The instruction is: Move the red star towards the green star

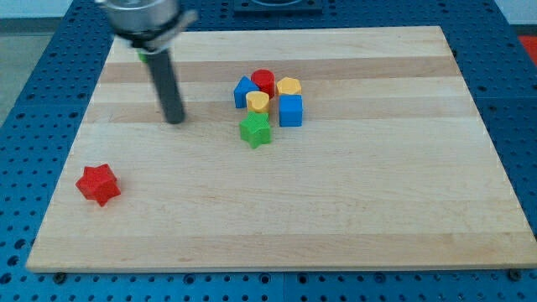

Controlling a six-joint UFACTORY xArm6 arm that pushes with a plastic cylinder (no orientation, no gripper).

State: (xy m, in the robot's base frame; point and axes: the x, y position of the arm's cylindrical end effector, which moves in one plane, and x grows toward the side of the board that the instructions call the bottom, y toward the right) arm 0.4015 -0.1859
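The red star (98,184) lies near the board's lower left. The green star (255,130) lies near the middle, at the bottom of a cluster of blocks. My tip (174,120) moves just over the board to the left of the green star and above and to the right of the red star, touching neither. A green block (143,56) peeks out behind the rod near the view's top.
Just above the green star sit a yellow heart (258,102), a blue cube (290,110), a blue block (244,91), a red cylinder (263,80) and a yellow block (289,85). The wooden board (352,210) ends at blue pegboard on all sides.
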